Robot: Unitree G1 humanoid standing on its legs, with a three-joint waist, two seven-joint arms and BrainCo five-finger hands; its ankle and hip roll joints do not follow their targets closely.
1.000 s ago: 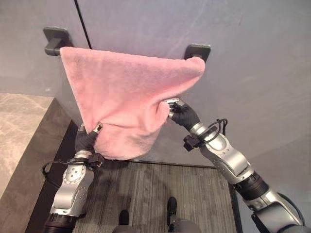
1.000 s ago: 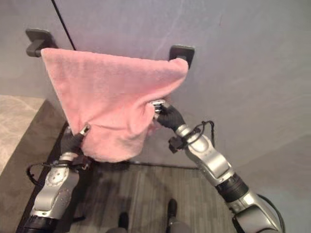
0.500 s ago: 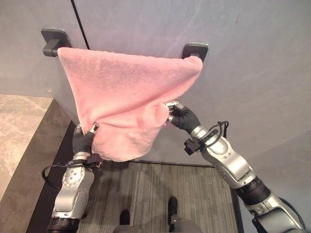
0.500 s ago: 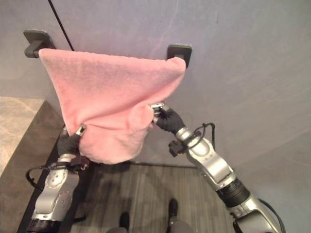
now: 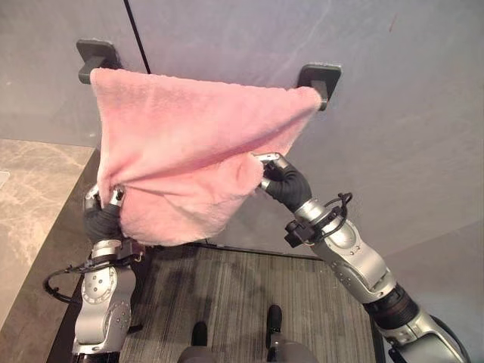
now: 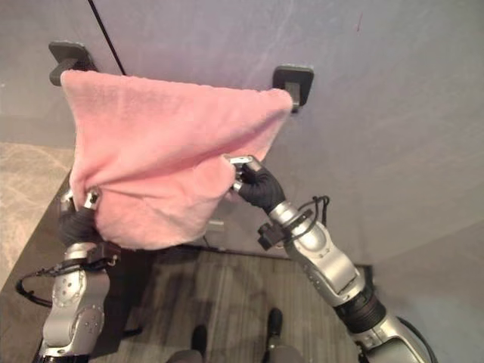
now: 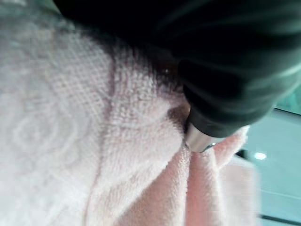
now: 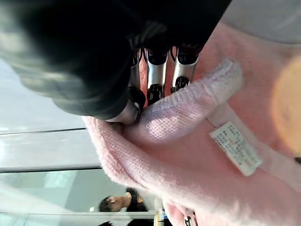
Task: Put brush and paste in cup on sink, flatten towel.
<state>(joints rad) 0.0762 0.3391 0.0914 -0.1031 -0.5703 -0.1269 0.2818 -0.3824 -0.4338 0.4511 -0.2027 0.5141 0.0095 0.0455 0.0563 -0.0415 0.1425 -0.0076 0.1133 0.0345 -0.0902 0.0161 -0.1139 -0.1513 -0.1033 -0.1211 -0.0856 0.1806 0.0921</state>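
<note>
Step in hand: towel flattening — no brush, paste or cup visible from this stance.
Left bracket: dark mount on the grey wall, carrying the towel's upper left corner.
Left hand: raised at the towel's lower left corner, fingers curled into the cloth and pinching it.
Towel: pink, draped over the wall rail between the two brackets; top edge taut, lower part bunched and pulled inward, bottom edge rounded rather than straight.
Right hand: at the towel's lower right edge, fingers and thumb closed on a fold of the hem; white label just beside the pinch.
Right bracket: dark mount holding the upper right corner, cloth narrowing to a point there.
Next move, as judged: let go without dragging the towel off the rail.
</note>
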